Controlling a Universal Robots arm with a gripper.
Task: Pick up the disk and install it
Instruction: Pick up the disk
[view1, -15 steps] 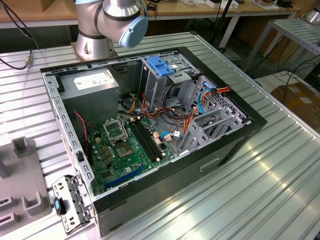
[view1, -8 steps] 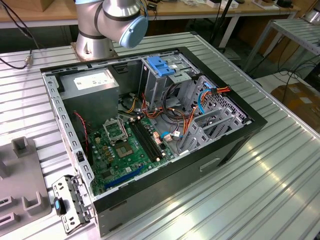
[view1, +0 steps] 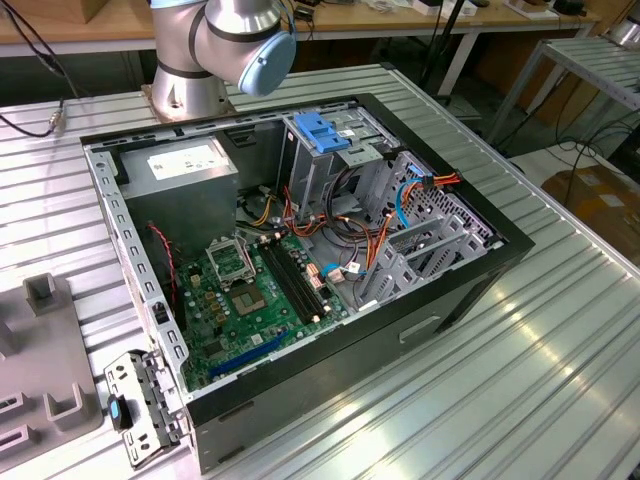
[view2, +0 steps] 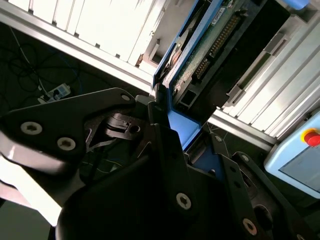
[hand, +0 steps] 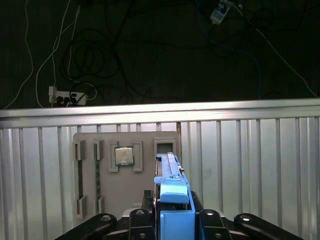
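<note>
the pincer (hand: 172, 227) is clamped on the disk (hand: 172, 197), its black fingers (view2: 167, 150) closed against the blue plastic rails. the disk is held on edge, with its green circuit board (view2: 215, 35) on one face, over the grey holder tray (hand: 100, 200). the tray lies by the bench (hand: 250, 165) edge with a processor chip (hand: 124, 156) in one pocket. the open computer case (view1: 440, 300) sits mid-bench, and its drive cage (view1: 322, 135) is blue-topped.
</note>
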